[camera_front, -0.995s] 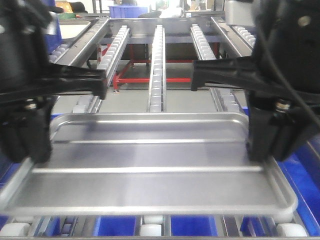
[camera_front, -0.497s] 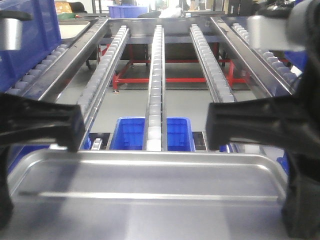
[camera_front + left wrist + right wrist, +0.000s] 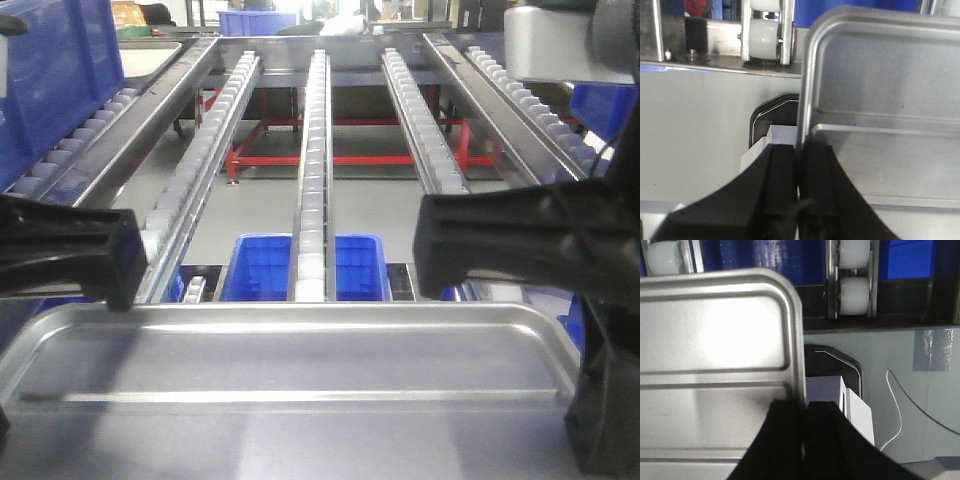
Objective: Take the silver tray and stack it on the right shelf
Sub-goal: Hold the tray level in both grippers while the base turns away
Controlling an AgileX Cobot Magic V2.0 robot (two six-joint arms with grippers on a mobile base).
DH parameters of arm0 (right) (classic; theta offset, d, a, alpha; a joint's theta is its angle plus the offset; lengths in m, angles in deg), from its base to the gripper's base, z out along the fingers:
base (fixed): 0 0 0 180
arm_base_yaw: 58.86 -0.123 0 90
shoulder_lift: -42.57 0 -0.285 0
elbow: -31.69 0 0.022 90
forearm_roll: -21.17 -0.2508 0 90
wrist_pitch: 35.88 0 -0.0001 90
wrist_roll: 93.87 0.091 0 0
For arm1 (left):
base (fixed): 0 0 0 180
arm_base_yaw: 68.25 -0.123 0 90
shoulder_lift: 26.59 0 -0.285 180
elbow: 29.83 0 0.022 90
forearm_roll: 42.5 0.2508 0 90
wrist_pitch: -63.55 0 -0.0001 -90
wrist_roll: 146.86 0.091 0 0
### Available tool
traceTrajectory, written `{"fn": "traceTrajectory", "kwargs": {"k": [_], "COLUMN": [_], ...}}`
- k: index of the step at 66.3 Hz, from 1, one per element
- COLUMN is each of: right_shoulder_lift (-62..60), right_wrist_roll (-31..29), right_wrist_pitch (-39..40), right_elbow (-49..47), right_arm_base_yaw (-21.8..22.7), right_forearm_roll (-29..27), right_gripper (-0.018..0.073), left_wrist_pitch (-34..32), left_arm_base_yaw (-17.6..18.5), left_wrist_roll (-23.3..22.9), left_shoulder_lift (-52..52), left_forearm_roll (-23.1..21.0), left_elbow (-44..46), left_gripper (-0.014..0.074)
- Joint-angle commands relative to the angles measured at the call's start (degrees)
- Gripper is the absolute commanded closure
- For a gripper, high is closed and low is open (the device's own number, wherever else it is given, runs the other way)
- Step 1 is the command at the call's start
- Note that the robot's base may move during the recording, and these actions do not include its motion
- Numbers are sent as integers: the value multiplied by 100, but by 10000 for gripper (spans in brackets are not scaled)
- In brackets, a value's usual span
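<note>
The silver tray fills the bottom of the front view, level, with one raised rib showing. It is held in front of the right shelf, whose lanes of pale rollers run away between steel rails. My left gripper is shut on the tray's left rim; in the left wrist view the gripper pinches the rim of the tray. My right gripper is shut on the right rim; in the right wrist view the gripper clamps the tray's edge.
A blue bin sits under the shelf's middle lane. Blue crates stand on the left rollers, with a pale tray behind. A red frame is below. A white box and a thin cable lie under the right gripper.
The tray has come closer to the camera, held by both grippers. In the last half second the left gripper held still.
</note>
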Motion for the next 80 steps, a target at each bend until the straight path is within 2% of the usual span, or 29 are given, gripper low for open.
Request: {"fn": "traceTrajectory", "kwargs": {"k": [1, 80], "right_shoulder_lift": [-146, -146], "right_wrist_roll": [44, 44], "right_wrist_pitch": [116, 105], "right_elbow": [-138, -138], "right_arm_base_yaw": [-12, -12], "right_forearm_roll": [188, 188], "right_gripper": [508, 508], "left_wrist_pitch": [-41, -41], "left_arm_base_yaw": [40, 40], "left_wrist_roll": [-64, -64], "left_shoulder_lift": [-158, -158], "left_forearm_roll": [72, 72], "left_elbow": [127, 127], "left_gripper": [697, 697]}}
